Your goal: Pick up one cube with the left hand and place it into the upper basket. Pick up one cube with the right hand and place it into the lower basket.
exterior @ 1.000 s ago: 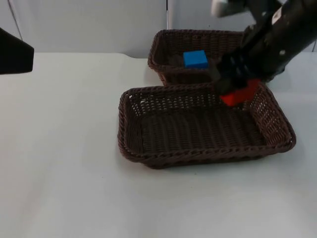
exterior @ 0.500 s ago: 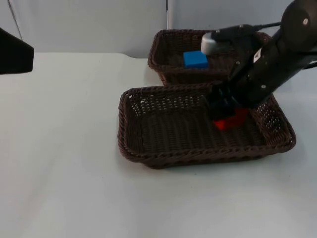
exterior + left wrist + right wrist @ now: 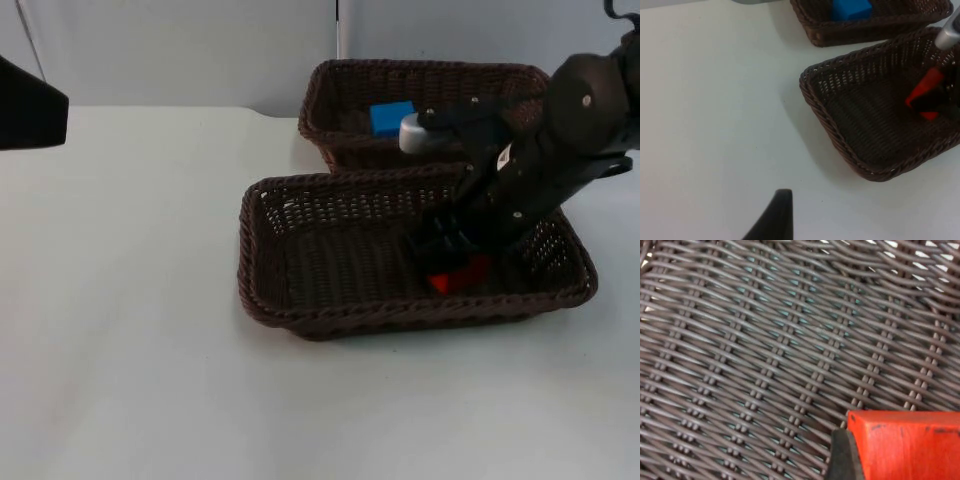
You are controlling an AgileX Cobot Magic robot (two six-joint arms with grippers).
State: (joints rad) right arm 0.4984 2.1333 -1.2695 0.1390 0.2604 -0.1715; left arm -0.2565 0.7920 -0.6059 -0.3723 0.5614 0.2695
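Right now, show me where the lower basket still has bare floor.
The lower basket has bare floor across its left half, up to its left wall. The right half is crowded: the right gripper holds the red cube there.

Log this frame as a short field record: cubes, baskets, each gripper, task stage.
blue cube: lying in the upper basket
red cube: held by the right gripper, low inside the lower basket
right gripper: shut on the red cube, down in the lower basket
left gripper: above bare table, waiting
task stage: left placement done; red cube not yet released
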